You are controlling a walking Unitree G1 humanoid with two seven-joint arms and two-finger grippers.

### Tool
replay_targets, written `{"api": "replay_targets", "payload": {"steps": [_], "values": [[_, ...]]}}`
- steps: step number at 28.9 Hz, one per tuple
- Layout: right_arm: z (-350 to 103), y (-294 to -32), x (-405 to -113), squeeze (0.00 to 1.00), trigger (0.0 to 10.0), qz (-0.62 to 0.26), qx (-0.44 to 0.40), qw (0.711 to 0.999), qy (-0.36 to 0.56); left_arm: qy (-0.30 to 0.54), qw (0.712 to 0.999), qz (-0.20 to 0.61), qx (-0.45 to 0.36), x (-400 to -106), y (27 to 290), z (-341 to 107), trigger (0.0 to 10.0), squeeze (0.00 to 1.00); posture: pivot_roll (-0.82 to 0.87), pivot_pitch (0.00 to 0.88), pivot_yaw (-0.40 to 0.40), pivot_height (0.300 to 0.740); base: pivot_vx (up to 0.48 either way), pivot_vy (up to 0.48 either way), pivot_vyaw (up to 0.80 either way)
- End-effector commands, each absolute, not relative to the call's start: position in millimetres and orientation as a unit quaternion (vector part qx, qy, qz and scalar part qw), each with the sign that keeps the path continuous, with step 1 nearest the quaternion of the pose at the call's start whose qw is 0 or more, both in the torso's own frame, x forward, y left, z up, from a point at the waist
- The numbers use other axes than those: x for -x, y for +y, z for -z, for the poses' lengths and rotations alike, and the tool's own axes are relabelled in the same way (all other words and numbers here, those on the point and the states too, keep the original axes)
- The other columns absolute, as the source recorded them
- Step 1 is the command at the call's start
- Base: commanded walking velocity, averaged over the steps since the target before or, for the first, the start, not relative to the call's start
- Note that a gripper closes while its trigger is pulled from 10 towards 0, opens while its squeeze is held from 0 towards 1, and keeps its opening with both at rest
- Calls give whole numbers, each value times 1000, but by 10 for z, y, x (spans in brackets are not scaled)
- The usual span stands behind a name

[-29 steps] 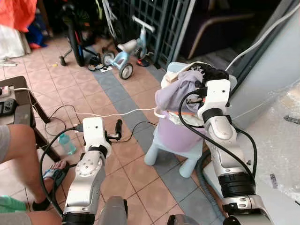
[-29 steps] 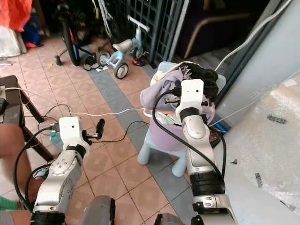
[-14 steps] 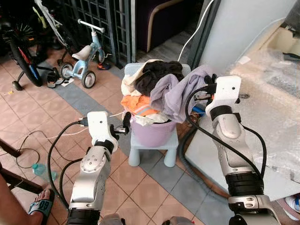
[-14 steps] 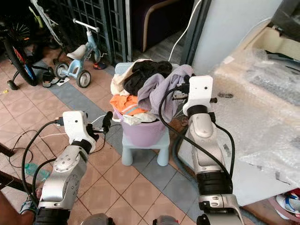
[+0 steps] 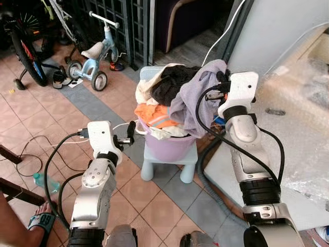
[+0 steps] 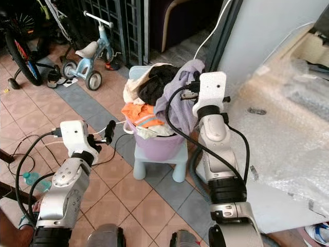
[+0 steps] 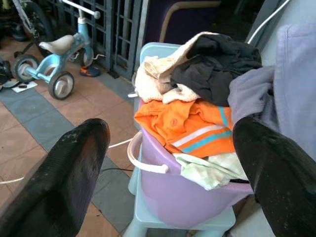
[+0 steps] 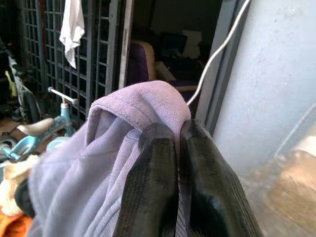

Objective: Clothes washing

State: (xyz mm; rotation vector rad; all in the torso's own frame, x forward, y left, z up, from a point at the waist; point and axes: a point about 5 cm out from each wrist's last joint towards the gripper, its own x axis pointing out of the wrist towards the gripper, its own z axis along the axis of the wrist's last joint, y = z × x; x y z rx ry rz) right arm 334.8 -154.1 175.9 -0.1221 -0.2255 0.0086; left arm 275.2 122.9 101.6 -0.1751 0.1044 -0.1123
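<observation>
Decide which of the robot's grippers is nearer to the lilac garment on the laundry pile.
Right. The right gripper is pinched shut on a fold of the lilac garment. The left gripper hangs open beside the purple tub, apart from that garment.

Lavender plastic laundry basket [image 5: 169, 146] with a white handle [image 7: 140, 160], upright on a pale blue stool [image 5: 172, 162], heaped above its rim. Contents: cream garment [image 7: 158, 79] at the back, crumpled black garment [image 5: 169, 82] on top, orange shirt [image 7: 192, 128] with white and teal stripes in the middle, pale green cloth [image 7: 210, 170] spilling over the front rim. A lilac shirt [image 5: 198, 100] drapes down the basket's right side, its upper fold pinched between the closed fingers [image 8: 153, 182] of the right gripper [image 8: 177, 143].
</observation>
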Motion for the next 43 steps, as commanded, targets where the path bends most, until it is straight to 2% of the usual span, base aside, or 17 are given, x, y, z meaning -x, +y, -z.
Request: {"api": "replay_targets", "payload": {"steps": [1, 6, 24, 38, 43], "values": [[-1831, -1657, -3328, 0, 10000, 23, 56, 990, -127, 48, 993, 73, 84, -2760, 1177, -1048, 10000, 0, 11, 72, -1, 740, 0, 0, -800], [-1821, -1639, -3315, 0, 10000, 21, 59, 990, -128, 42, 993, 64, 88, -2797, 1221, -1078, 10000, 0, 17, 72, -5, 740, 0, 0, -758], [-1856, -1616, -3347, 0, 10000, 20, 66, 988, -138, 40, 992, 69, 93, -2758, 1231, -1077, 10000, 0, 28, 64, -7, 740, 60, -402, 0], [-1988, -1591, -3399, 0, 10000, 3, 72, 984, -161, 18, 995, 32, 92, -2788, 1291, -1138, 10000, 0, 30, 60, -9, 740, 0, 0, 0], [-2006, -1607, -3427, 0, 10000, 3, 75, 984, -160, 13, 994, 39, 99, -2789, 1294, -1150, 10000, 0, 29, 62, -8, 740, 0, 0, -738]]}}
